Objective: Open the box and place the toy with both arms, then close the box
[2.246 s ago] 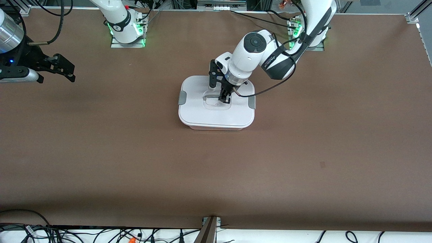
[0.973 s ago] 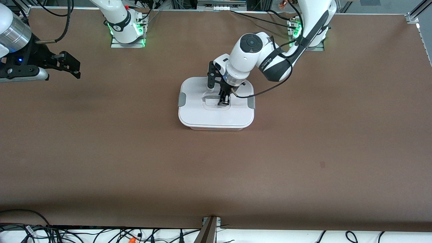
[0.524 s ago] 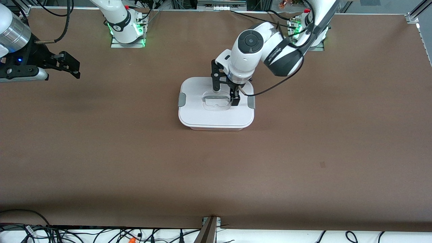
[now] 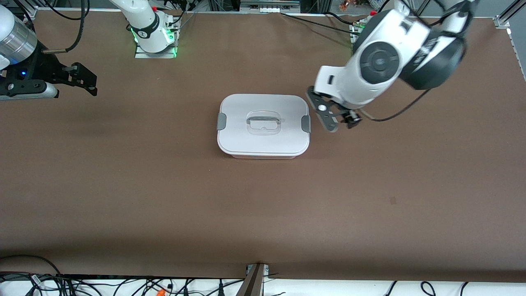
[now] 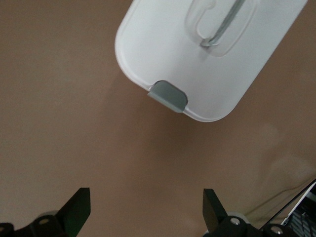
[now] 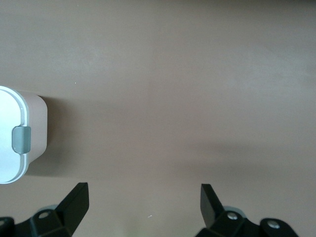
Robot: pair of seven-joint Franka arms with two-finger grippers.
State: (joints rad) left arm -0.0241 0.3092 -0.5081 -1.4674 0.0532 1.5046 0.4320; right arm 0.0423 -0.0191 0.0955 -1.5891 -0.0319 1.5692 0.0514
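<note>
Box: the rounded-rectangle translucent plastic tub with a flat white lid (image 4: 263, 126) sits on the brown table (image 4: 164, 185) just above the middle of the front frame; in the left wrist picture it fills the upper middle to upper right, in the right wrist picture only its corner shows at the left edge.
Lid: on the tub and lying flat, the clear recessed centre handle (image 4: 264, 122) bare.
Clips: one grey side clip (image 4: 221, 121) at the end toward the right arm, the other grey clip (image 4: 305, 123) at the end toward the left arm.
Toy: not visible in any view.
Left gripper: the black two-finger left gripper (image 4: 340, 120) hangs in the air over bare table, right of centre in the front frame, just beside the box's clip on that end and not touching it.
Left jaws: spread wide, holding nothing; both fingers (image 5: 79, 210) show at the bottom of the left wrist picture with table between them.
Right gripper: the black right gripper (image 4: 84, 84) waits over the table at the upper left of the front frame, well apart from the box.
Right jaws: wide open and empty.
</note>
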